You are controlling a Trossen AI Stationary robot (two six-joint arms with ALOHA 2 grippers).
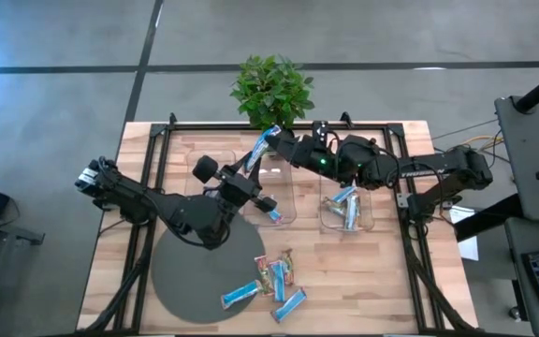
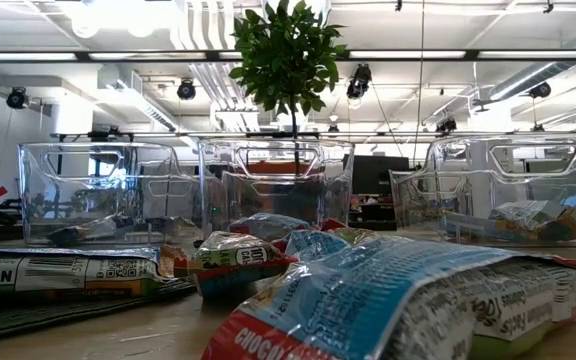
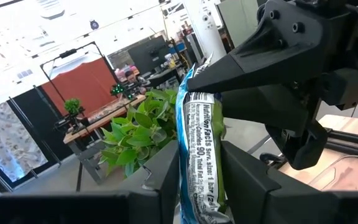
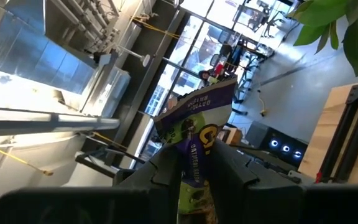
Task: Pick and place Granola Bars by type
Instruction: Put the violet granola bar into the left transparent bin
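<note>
While the wooden slatted tabletop (image 1: 363, 271) still carries loose bars, the left end effector (image 3: 194, 177) pinches a blue-and-white foil granola bar (image 3: 196, 146) aloft; the right end effector (image 4: 197, 171) clamps the same one (image 4: 194, 140). Next: lower it into its tray.

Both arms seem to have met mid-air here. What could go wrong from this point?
1. The left end effector and right end effector both appear clamped on one blue-and-white bar. If either pulls before the other lets go, the wrapper may tear or slip.
2. The bar hangs near the clear tray's back edge, so a drop could miss it.
3. The end effectors are very close together and could collide.
</note>
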